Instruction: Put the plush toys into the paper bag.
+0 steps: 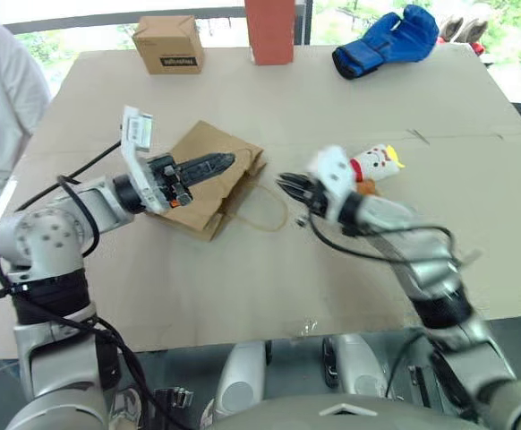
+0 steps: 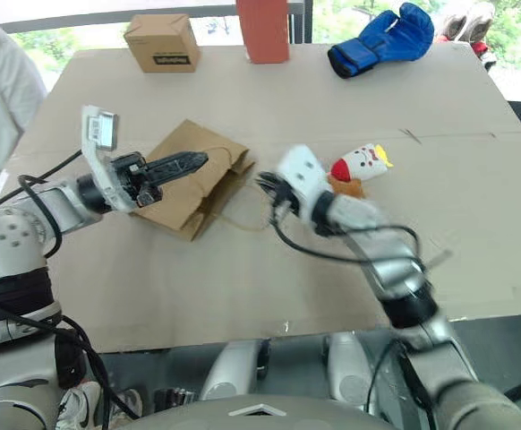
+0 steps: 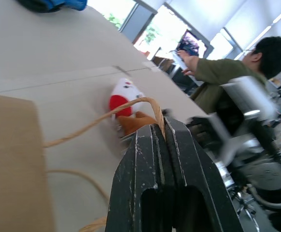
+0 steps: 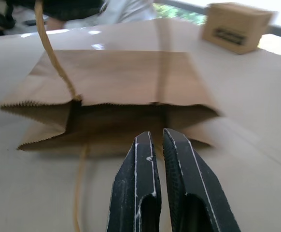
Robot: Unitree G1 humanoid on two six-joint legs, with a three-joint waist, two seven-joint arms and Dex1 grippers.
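Paper bag (image 4: 116,92) just ahead of right end effector (image 4: 156,137), mouth toward it.

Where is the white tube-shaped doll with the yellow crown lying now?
In the head views, the white tube-shaped doll lies on the table's right half, just beyond the right gripper, touching the orange-brown plush toy and right of the brown paper bag.

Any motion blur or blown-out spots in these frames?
Eye views: right gripper and its wrist are smeared; the left gripper and bag are crisp; windows along the top are overexposed. Left wrist view: background washed out. Right wrist view: glare patches on the table beyond the bag.
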